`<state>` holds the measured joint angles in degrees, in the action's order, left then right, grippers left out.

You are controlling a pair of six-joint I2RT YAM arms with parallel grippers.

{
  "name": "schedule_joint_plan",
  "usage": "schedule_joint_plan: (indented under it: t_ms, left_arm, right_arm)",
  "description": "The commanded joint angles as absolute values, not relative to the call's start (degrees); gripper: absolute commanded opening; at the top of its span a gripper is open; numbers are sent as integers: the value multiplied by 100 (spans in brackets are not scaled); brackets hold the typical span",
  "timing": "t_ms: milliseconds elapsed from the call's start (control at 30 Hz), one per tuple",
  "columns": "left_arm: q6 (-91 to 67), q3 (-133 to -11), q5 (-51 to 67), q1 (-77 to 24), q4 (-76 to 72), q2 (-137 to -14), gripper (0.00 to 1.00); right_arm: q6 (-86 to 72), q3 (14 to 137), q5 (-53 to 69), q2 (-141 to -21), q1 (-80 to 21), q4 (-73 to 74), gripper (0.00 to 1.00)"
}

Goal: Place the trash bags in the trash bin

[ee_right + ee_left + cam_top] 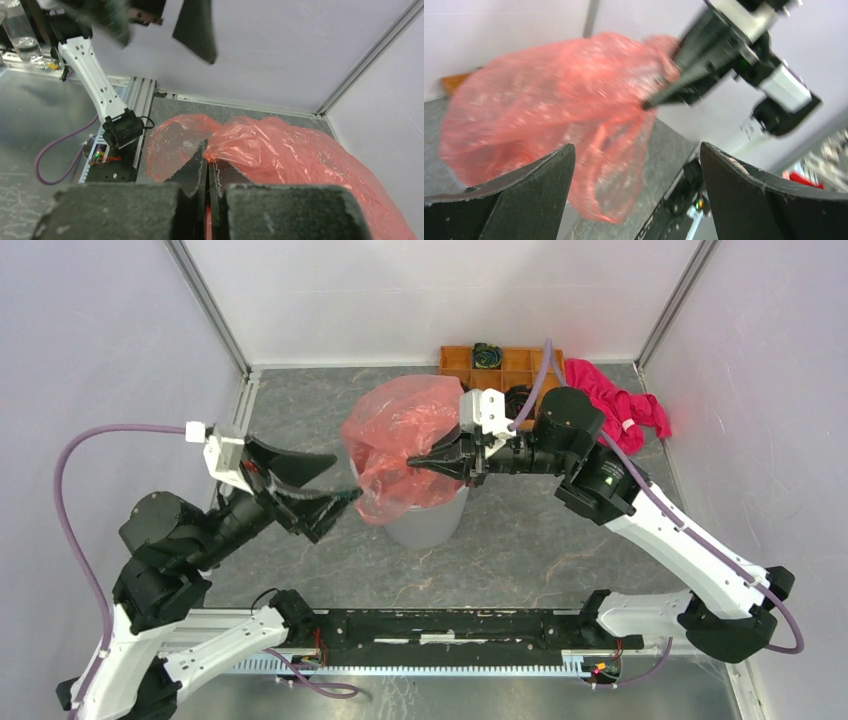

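The left arm rises from the near edge and reaches rightward. The left gripper [345, 477] [636, 150] is spread wide and empty, its tips close by the left edge of the trash bag [400, 425] [549, 100] [280, 145]. The bag billows over the mouth of the grey trash bin [430, 522], hanging down its left side. The right arm arches in from the right, forearm level. The right gripper [415, 460] [206, 156] is pinched tight on a fold of the bag. Behind lie an orange compartment tray [460, 360] and a magenta cloth [620, 400].

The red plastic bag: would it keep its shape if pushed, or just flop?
Probably floppy: the bag hangs in crumpled folds from the right gripper. Likely very light, since one small pinch holds it up. Its see-through film looks thin, so it may tear.
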<state>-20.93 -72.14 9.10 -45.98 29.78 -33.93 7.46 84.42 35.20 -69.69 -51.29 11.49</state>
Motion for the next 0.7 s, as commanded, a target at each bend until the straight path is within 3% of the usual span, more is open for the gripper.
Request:
schedule_joint_plan:
  t_ms: [0, 133, 367, 667]
  left_arm:
    - [-3038, -7480, -958, -4597, 2663, -3815, 100]
    - [-3051, -8104, -1960, -4597, 3150, -4747, 100]
    - [-2343, -9840, -2109, -4380, 3463, -6589, 100]
    - [-2275, -10745, 486, -3297, 3496, -8222, 100]
  right_arm:
    - [1461, 8430, 4044, -6847, -5118, 1629, 0]
    - [1397, 8356, 4285, -6897, -5115, 1589, 1]
    - [1219, 8136, 4784, -6814, -5115, 1419, 0]
    - [1062, 7838, 4970, -6467, -5115, 1236, 0]
